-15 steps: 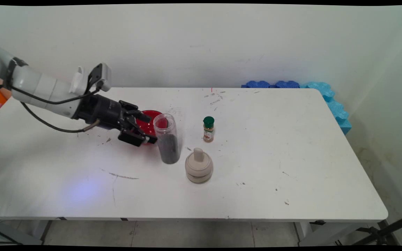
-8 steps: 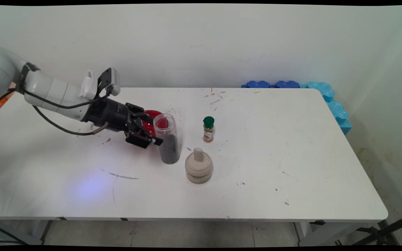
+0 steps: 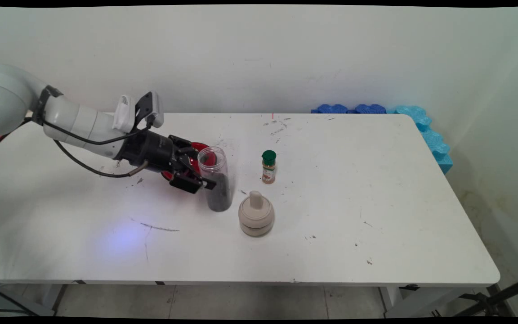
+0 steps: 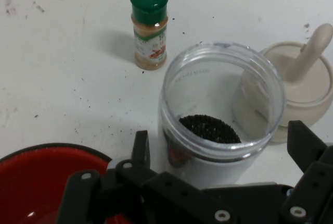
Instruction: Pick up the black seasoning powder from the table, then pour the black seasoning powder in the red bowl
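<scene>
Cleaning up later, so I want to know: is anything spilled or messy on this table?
Yes. Dark specks and smudges dot the table, thickest near the far edge behind the spice bottle and left of the red bowl. The jar stands upright.

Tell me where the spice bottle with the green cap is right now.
In the main view, the spice bottle stands upright near the table's middle, right of the clear jar and behind the beige lidded pot.
</scene>
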Robot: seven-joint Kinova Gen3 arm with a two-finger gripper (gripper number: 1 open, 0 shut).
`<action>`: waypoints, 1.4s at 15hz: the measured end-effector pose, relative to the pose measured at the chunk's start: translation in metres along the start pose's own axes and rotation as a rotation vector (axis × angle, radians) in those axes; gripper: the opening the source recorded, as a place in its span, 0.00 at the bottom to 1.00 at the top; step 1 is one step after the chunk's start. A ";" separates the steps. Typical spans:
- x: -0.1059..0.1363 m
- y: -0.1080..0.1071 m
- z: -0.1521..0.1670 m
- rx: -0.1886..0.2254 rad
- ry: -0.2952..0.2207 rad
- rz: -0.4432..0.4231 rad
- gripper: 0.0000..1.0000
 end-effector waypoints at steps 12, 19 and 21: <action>0.005 0.000 0.007 0.000 0.008 0.016 0.00; 0.018 0.001 -0.025 -0.007 0.024 0.012 0.00; 0.024 0.001 -0.044 -0.017 0.033 0.014 0.00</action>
